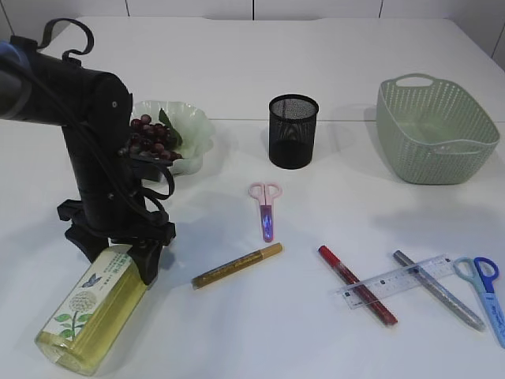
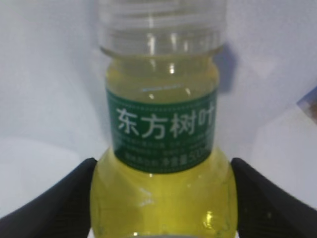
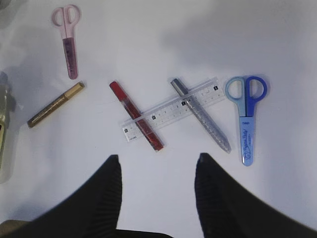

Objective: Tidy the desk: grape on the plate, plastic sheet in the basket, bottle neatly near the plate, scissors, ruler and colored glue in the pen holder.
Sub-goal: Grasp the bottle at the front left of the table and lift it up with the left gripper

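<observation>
I have the left gripper (image 1: 130, 260) down over the bottle (image 1: 93, 309), which lies on its side at the near left, well short of the plate (image 1: 193, 130); the jaws stand wide, flanking its shoulder without clearly pinching, ready to close. The right gripper (image 3: 157, 168) hovers half open and empty above the ruler (image 3: 171, 108), waiting its turn.

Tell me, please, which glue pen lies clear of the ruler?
The gold glue pen, alone near the bottle; the red and silver ones cross the ruler.
</observation>
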Controlling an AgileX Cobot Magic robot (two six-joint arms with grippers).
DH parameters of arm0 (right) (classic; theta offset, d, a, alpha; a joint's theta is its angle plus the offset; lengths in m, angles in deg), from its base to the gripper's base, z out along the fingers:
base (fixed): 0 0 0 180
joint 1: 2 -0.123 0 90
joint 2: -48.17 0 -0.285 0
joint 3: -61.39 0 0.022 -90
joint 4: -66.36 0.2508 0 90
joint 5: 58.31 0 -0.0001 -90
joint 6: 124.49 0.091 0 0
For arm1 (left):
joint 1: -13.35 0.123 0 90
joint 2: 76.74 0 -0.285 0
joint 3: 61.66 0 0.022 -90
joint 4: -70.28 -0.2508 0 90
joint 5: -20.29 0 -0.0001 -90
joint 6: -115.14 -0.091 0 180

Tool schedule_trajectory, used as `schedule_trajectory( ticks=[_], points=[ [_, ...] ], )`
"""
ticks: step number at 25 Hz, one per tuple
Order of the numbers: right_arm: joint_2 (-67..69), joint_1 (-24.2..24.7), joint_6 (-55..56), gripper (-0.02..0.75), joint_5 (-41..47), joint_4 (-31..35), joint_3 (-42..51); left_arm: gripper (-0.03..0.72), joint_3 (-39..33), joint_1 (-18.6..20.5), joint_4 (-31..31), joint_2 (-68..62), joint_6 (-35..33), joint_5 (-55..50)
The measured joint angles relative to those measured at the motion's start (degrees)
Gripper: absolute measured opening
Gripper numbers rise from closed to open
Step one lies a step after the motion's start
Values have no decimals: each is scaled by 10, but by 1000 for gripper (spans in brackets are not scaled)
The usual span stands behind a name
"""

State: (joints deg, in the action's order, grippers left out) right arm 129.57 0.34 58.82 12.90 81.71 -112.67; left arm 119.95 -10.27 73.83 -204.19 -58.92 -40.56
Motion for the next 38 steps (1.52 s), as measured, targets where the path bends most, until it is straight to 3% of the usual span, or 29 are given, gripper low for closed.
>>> schedule_trajectory(
  ticks=[34,38],
  points=[
    [0,0,0,388,0,0,0,578,0,0,6,-28,0,19],
    [0,0,0,388,0,0,0,547,0,0,6,-28,0,19]
  ],
)
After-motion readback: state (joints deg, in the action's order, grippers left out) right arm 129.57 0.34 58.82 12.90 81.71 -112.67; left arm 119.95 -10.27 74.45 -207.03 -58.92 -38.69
